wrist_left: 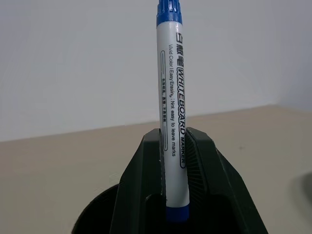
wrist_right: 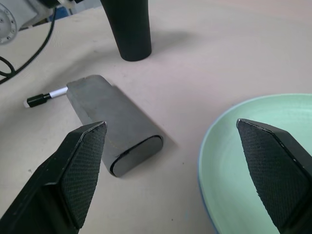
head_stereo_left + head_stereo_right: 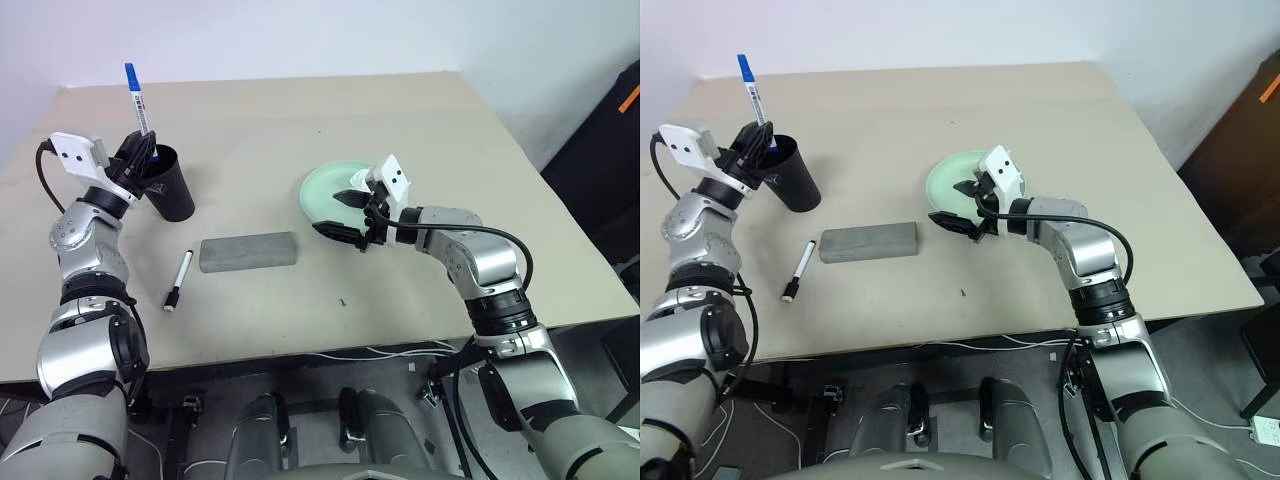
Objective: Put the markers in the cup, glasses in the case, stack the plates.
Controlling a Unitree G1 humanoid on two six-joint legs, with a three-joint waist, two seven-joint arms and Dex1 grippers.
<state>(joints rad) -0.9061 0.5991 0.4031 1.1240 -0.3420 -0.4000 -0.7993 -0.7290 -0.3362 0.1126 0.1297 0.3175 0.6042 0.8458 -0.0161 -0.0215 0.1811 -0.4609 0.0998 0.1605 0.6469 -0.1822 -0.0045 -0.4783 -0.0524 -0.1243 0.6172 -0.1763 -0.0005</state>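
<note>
My left gripper (image 3: 138, 160) is shut on the blue-capped marker (image 1: 171, 97), holding it upright with its lower end just over the rim of the black cup (image 3: 172, 188). On the table nearer to me, beside the shut grey case (image 3: 248, 251), lies the black-capped marker (image 3: 178, 280). My right gripper (image 3: 352, 214) is open, its fingers (image 2: 80, 165) spread over the near edge of the mint green plate (image 3: 330, 188), with nothing between them. A thin bluish edge shows under that plate's rim (image 2: 201, 168). The glasses are out of view.
The beige table (image 3: 420, 130) has bare surface behind the plate and along its right side. Its front edge (image 3: 330, 345) runs just past the black-capped marker, with cables hanging below it.
</note>
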